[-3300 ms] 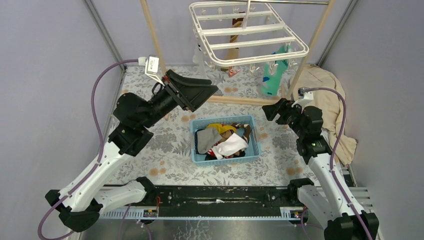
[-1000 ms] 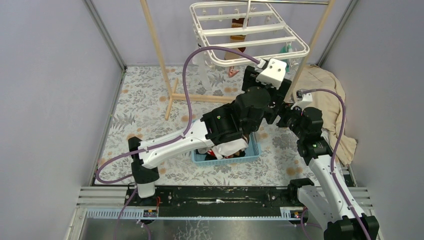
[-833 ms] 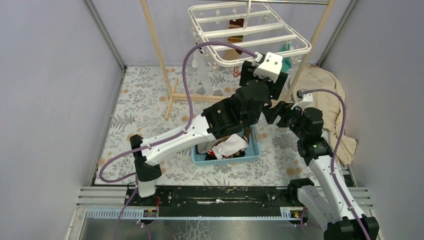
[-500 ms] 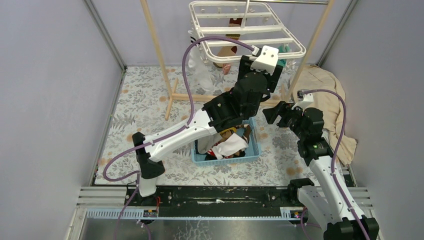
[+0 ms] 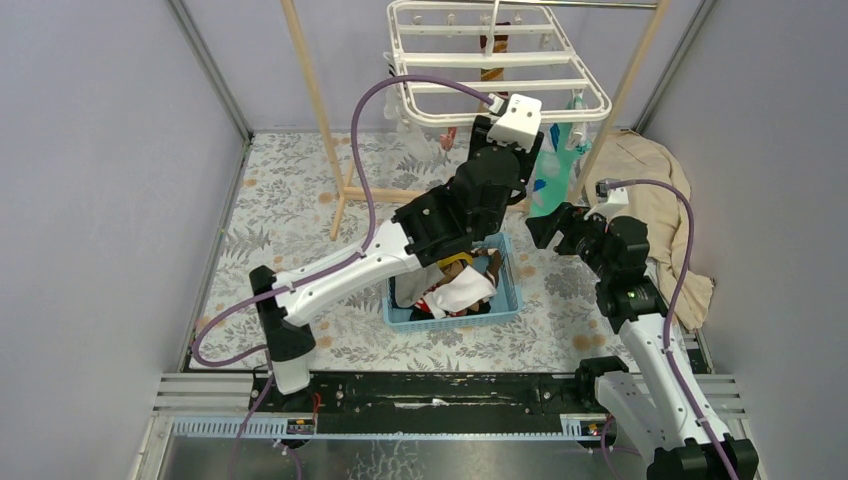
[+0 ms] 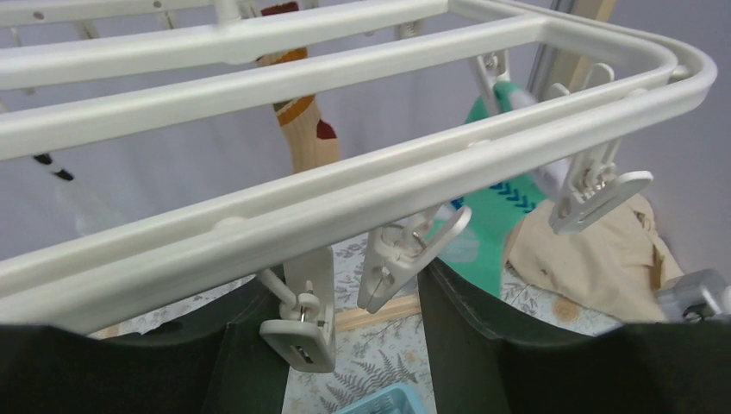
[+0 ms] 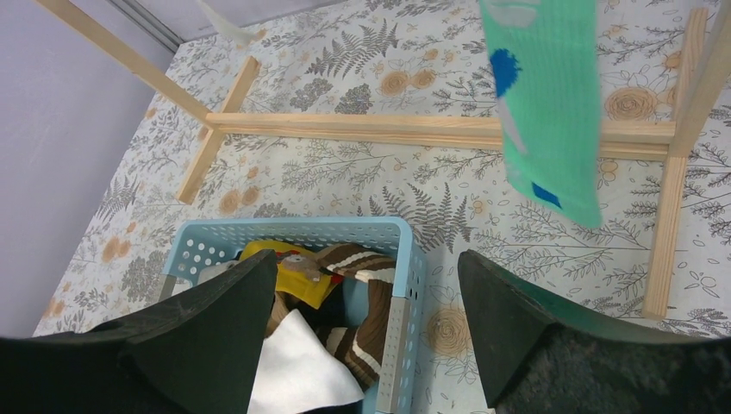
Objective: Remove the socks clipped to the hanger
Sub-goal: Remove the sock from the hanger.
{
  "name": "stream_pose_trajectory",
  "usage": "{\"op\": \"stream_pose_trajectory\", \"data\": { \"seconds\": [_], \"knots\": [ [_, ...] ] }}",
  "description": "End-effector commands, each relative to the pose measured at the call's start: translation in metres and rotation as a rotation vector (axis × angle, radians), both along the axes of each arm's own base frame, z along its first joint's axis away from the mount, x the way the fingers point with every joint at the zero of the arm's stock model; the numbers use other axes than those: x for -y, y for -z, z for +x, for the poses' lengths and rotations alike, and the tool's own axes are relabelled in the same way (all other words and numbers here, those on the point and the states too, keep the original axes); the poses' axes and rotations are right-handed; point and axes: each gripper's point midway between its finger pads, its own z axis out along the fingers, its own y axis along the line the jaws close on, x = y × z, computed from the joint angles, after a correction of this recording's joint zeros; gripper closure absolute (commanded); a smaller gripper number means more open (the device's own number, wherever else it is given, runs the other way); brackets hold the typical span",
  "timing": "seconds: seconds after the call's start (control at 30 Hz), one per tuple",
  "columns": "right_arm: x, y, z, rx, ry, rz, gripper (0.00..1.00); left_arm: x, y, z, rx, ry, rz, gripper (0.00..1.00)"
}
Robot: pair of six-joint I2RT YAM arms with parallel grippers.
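Top camera: I am seeing one white hanger [image 5: 440,59] hanging level at the back, its crossbars running left to right. Two socks are showing clearly on it. A teal sock [image 5: 552,170] is dangling from the near right corner and a brown-striped sock [image 5: 492,45] is hanging behind the bars. Both have their long axis running straight down. One blue basket [image 5: 505,300] is sitting on the floral surface [image 5: 300,220], holding a heap of socks that I am not able to count.

Left wrist camera: the left gripper [image 6: 345,302] is pointing level under the hanger's near rail. Its jaws are standing apart and gripping nothing, with two empty clips [image 6: 299,336] dangling between them. I am seeing several clips here, and one is pinching the teal sock's top.

Right wrist camera: the right gripper [image 7: 366,259] is hovering over the basket with its jaws spread wide and empty. The teal sock is hanging ahead, free end down, leaning slightly right.
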Motion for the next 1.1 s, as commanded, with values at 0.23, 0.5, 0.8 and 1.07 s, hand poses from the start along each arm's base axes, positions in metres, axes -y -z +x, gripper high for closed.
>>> {"op": "stream_pose_trajectory", "data": {
  "seconds": [0.23,0.5,0.8,1.07],
  "knots": [
    [0.014,-0.035,0.005,0.078,0.076,-0.017,0.16,-0.057,-0.021,0.009,0.032,-0.083,-0.131,0.44],
    [0.026,-0.040,0.013,0.087,0.139,-0.041,0.16,-0.083,-0.022,0.019,0.032,-0.093,-0.154,0.44],
    [0.033,-0.058,0.019,0.118,0.169,-0.045,0.16,-0.109,-0.030,0.029,0.041,-0.101,-0.172,0.44],
    [0.036,-0.095,0.018,0.210,0.167,-0.060,0.15,-0.132,-0.033,0.046,0.044,-0.117,-0.168,0.44]
  ]
}}
